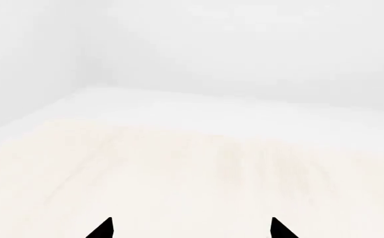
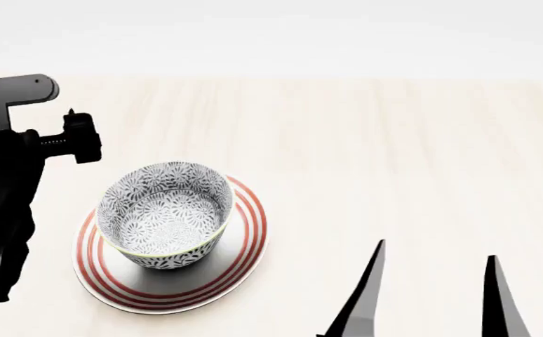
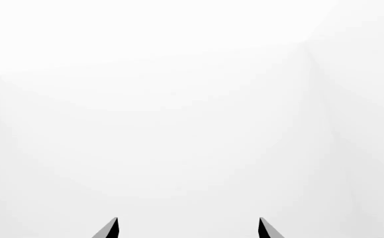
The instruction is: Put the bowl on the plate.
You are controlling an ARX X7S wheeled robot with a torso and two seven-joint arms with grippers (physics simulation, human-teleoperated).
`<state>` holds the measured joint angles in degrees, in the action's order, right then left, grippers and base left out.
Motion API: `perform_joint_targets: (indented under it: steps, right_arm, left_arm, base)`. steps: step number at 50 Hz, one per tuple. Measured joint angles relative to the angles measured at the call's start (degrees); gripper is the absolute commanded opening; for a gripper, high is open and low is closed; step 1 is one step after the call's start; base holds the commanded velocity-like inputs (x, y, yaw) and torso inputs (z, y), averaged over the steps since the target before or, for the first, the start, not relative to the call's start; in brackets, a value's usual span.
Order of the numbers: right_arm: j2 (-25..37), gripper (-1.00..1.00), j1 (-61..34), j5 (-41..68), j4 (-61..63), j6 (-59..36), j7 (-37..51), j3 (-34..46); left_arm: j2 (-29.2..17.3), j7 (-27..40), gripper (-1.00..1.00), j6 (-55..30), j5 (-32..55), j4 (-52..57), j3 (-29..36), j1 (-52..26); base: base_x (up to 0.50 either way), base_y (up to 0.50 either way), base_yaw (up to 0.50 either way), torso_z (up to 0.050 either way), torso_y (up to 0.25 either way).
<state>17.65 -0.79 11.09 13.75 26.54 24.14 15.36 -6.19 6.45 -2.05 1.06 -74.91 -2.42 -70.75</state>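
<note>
1. Plainly, the right gripper (image 2: 436, 291) at 5 o'clock in the head view stands spread, holding nothing; the left gripper (image 1: 192, 229) likewise gapes, empty.
2. At 8 o'clock the bowl (image 2: 165, 214) sits upright on the plate (image 2: 243, 246).
3. Beneath lies a pale wood table (image 2: 393, 154) — white walls beyond.

A pale wooden table (image 2: 374, 140) is stretching out in front of me, its light grain running away toward a white wall. Only 1 thing is lying directly on it: the plate (image 2: 249, 242), white with 3 red rings, sitting flat near my left side. The bowl (image 2: 164, 210) is resting upright on that plate, not touching the wood itself.
</note>
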Motion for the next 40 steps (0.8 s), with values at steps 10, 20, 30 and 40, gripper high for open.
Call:
perform_joint_targets:
  steps: [10, 20, 30, 40]
  right_arm:
    - [0.02, 1.0, -0.03, -0.28, 0.13, -0.21, 0.19, 0.39]
    - [0.01, 1.0, -0.09, -0.41, 0.13, -0.31, 0.53, 0.57]
    - [0.08, 1.0, -0.31, -0.52, 0.1, -0.21, 1.07, 0.29]
    - [0.23, 1.0, -0.64, -0.68, 0.52, -0.1, 1.73, -0.21]
  left_arm:
    - [-3.45, 1.73, 1.0, 1.04, -0.72, 18.8, -0.76, 11.85]
    - [-4.71, 3.04, 1.0, 0.75, -1.52, 52.2, -1.74, 34.45]
    - [-4.61, 7.51, 1.0, 11.48, -6.36, 70.16, -1.53, 53.01]
    - [-4.0, 13.33, 1.0, 22.62, -11.15, 80.52, -2.31, 62.5]
  base:
    - [0.0, 0.0, 0.0, 0.0, 0.0]
    - [0.0, 0.0, 0.0, 0.0, 0.0]
    - [0.0, 0.0, 0.0, 0.0, 0.0]
    - [0.0, 0.0, 0.0, 0.0, 0.0]
